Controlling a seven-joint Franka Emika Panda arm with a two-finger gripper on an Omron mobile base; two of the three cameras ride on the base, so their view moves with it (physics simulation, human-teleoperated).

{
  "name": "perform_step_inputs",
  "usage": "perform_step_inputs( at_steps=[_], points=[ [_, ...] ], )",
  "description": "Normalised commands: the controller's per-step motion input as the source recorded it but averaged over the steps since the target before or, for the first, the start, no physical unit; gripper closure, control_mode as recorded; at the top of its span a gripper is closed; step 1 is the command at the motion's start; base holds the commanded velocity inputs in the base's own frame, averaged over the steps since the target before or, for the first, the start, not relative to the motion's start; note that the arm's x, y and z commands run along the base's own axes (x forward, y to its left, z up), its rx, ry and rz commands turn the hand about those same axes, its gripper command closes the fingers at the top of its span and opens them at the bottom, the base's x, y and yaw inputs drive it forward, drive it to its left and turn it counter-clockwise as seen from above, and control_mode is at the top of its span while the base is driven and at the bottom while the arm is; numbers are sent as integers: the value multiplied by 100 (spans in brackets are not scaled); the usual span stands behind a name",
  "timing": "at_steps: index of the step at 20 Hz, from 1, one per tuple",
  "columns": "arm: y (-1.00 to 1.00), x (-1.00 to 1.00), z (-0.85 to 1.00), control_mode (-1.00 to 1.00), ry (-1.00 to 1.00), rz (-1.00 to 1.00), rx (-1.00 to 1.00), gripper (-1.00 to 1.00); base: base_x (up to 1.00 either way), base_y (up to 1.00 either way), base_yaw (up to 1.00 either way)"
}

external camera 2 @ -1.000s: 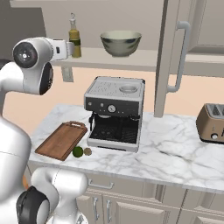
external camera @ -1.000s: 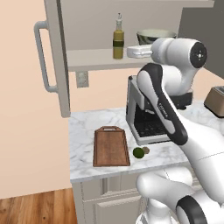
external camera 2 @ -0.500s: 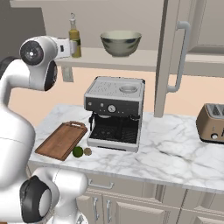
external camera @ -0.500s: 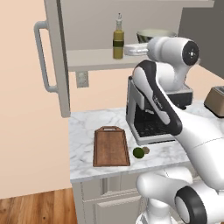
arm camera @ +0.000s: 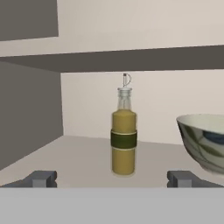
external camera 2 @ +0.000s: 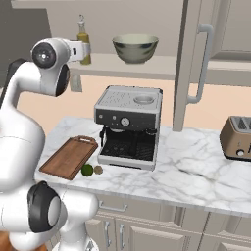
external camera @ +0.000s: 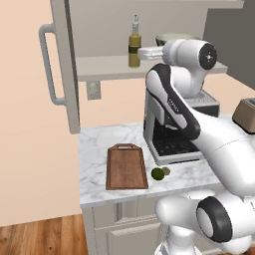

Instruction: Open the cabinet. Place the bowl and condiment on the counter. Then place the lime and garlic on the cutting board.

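Observation:
The cabinet stands open, its door (external camera: 62,64) (external camera 2: 196,63) swung out. On its shelf the condiment (external camera: 134,42) (external camera 2: 83,32) (arm camera: 124,140) stands upright to the left of the bowl (external camera: 172,39) (external camera 2: 136,48) (arm camera: 203,140). My gripper (external camera: 142,52) (external camera 2: 81,50) (arm camera: 113,179) is level with the shelf, open, aimed at the bottle and a short way off it, holding nothing. On the counter (external camera: 94,149) (external camera 2: 196,162) the lime (external camera: 157,173) (external camera 2: 87,169) and garlic (external camera: 167,171) (external camera 2: 98,170) lie side by side just off the cutting board (external camera: 126,167) (external camera 2: 68,158).
A coffee machine (external camera: 169,134) (external camera 2: 128,125) stands on the counter under the shelf, right of the board. A toaster (external camera: 246,114) (external camera 2: 237,138) sits at the far right. My arm hides part of the bowl in the left base view.
The hand has crept forward toward the condiment, and the arm's elbow has swung. The jaws stay open; nothing on the shelf or counter has moved.

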Motion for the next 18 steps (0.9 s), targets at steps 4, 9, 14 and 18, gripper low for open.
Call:
perform_step_inputs(
  at_steps=[4, 9, 14, 18],
  points=[
    [0, 39, 0, -100, 0, 0, 0, -100, 0, 0, 0],
    [0, 43, 0, -100, 0, 0, 0, -100, 0, 0, 0],
    [0, 41, 0, -100, 0, 0, 0, -100, 0, 0, 0],
    [0, 40, 0, -100, 0, 0, 0, -100, 0, 0, 0]
  ],
)
